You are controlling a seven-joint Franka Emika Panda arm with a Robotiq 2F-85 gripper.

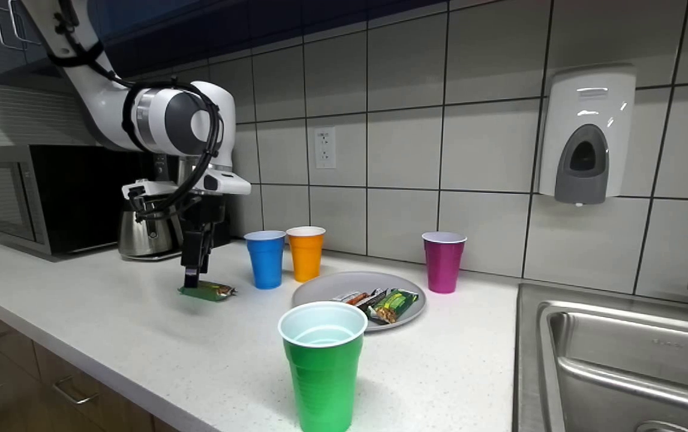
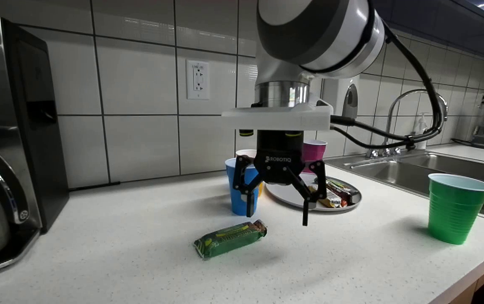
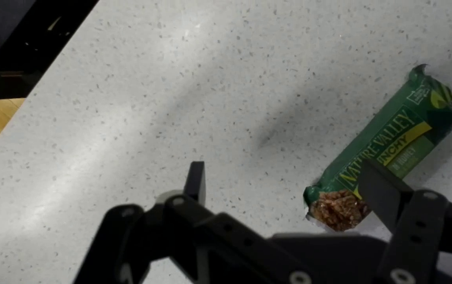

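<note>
My gripper [image 2: 277,216] hangs above the white counter, fingers spread wide with nothing between them. A green granola bar [image 2: 230,239] lies flat on the counter, just beside and below one finger. In the wrist view the bar [image 3: 391,130] sits to the right, its near end showing a brown oat picture. The right finger [image 3: 383,193] covers part of its wrapper there; the left finger [image 3: 196,179] has only counter behind it. In an exterior view the gripper is seen edge-on, over the bar [image 1: 206,292].
A grey plate [image 1: 344,282] holds several wrapped bars [image 1: 393,306]. Around it stand blue [image 1: 267,261], orange [image 1: 306,258], purple [image 1: 443,264] and green cups [image 1: 324,378]. A coffee maker [image 2: 18,126], a microwave [image 1: 50,198] and the sink [image 1: 619,342] border the counter.
</note>
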